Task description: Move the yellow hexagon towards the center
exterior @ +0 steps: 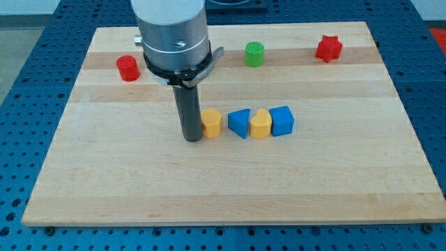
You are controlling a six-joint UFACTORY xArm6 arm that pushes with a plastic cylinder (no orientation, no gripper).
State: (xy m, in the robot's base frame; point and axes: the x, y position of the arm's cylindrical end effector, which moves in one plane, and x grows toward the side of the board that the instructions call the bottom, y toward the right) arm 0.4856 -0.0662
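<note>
The yellow hexagon [212, 123] sits near the board's middle, just left of a blue block [239, 123]. My tip [191, 137] rests on the board right against the hexagon's left side. The rod rises from there to the arm's grey body at the view's top. Right of the blue block are a second yellow block [260, 125] and a blue cube [281, 120], so the four blocks form a row.
A red cylinder [127, 68] is at the upper left, a green cylinder [255, 54] at the top middle and a red star [329, 48] at the upper right. The arm's body hides the green star. The wooden board [223, 188] lies on a blue perforated table.
</note>
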